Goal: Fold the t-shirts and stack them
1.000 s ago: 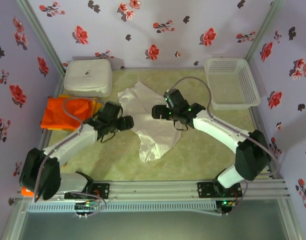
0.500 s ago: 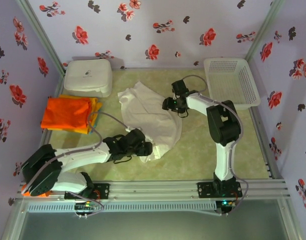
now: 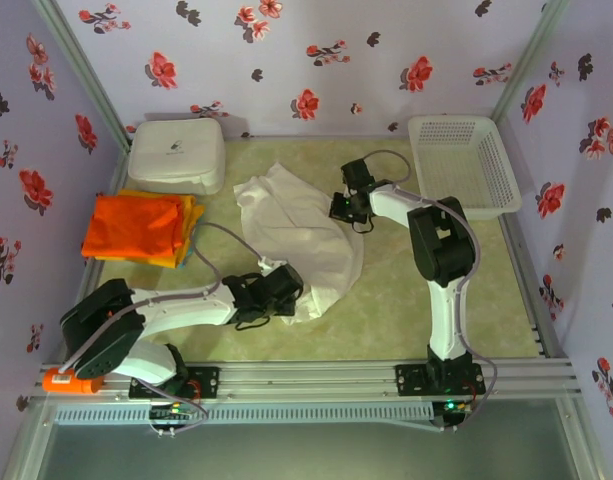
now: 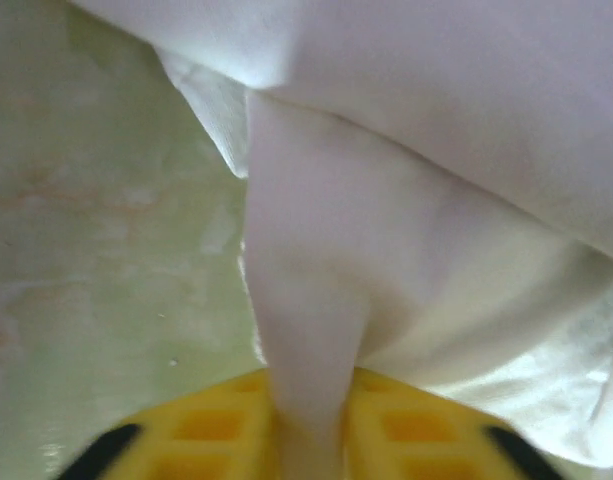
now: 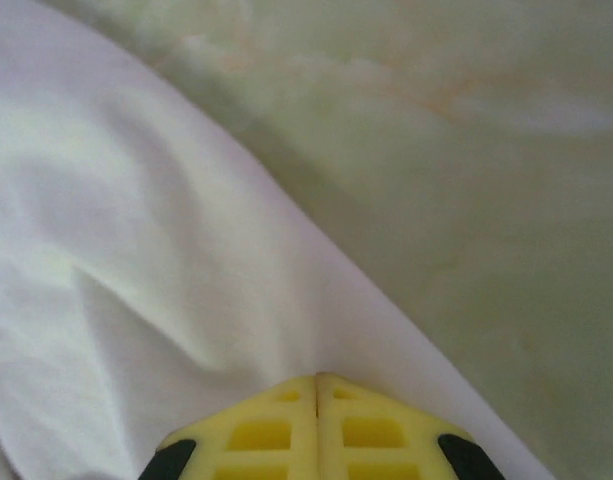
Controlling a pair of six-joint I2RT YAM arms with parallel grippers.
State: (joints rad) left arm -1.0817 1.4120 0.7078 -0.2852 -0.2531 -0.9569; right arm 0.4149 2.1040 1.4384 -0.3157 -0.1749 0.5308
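The off-white t-shirt [image 3: 306, 230] is spread crumpled at the middle of the worktop [image 3: 406, 300]. Its near hem is pinched by the jaws of the left arm [image 3: 176, 305], closed on a fold of cloth. Its far right edge is gripped by the jaws of the right arm [image 3: 441, 245], shut tight. The orange t-shirt [image 3: 134, 225] is laid folded on the yellow one [image 3: 192, 215] at the left.

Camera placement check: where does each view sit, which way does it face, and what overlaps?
Top external: above and behind the robot, looking down on the table; shows both arms, left gripper, right gripper.
Left wrist: on the wrist, looking along its yellow fingers, shut on the off-white t-shirt.
Right wrist: on the wrist, looking past its shut fingers at the shirt's edge.
Shared: all three see that shirt and the table.
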